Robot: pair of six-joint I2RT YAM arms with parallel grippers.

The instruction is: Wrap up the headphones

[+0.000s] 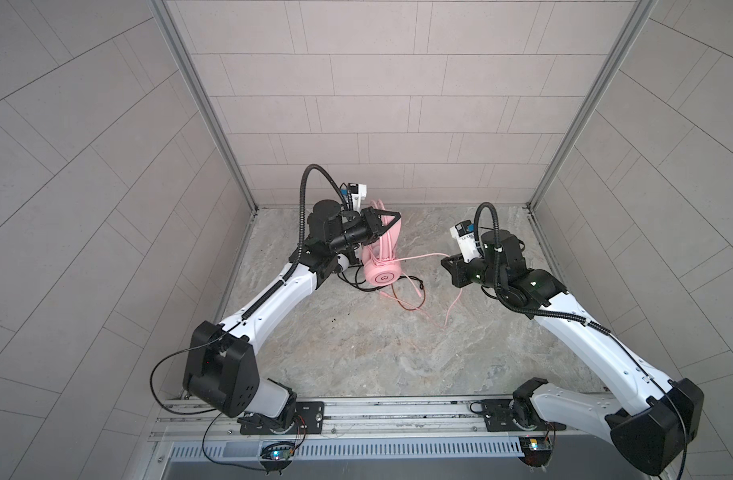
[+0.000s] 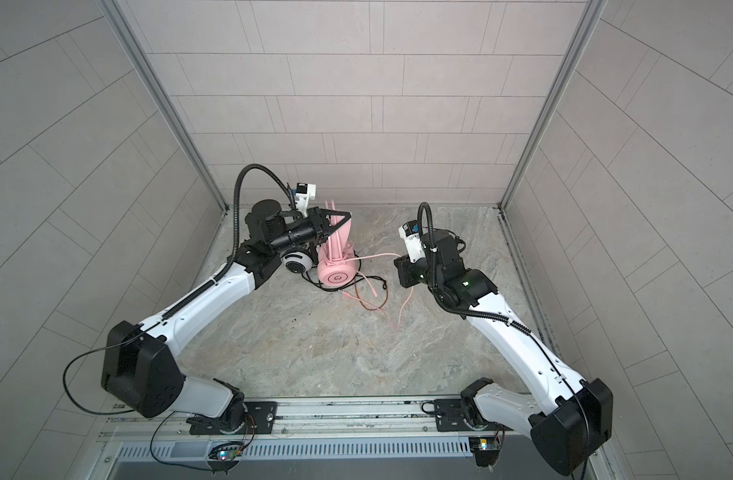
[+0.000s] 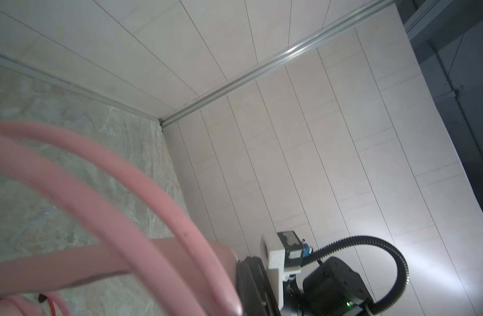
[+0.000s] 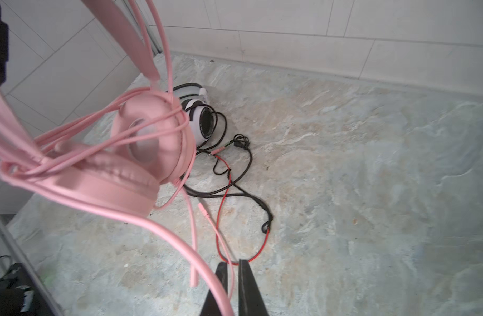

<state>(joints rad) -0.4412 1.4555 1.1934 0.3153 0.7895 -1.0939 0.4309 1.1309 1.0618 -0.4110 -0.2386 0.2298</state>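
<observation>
The pink headphones (image 1: 382, 277) hang by their headband from my left gripper (image 1: 383, 222), which is shut on the band above the table at the back. Pink cable (image 4: 78, 128) is looped several times round the cups. In the left wrist view the band runs into one black finger (image 3: 248, 284). A strand of pink cable (image 1: 423, 257) stretches right to my right gripper (image 1: 447, 261). Its jaws stand almost together with a thin pink strand (image 4: 230, 276) between them. The white-and-black headphones (image 4: 200, 120) lie on the table to the left of the pink pair, partly hidden by the left arm.
A black cable (image 4: 251, 164) with a red stretch (image 4: 223, 208) and plugs sprawls on the stone table (image 1: 356, 353) below the pink cups. The pink cable's loose end trails toward the table's middle (image 1: 447, 324). Tiled walls stand close behind and at both sides.
</observation>
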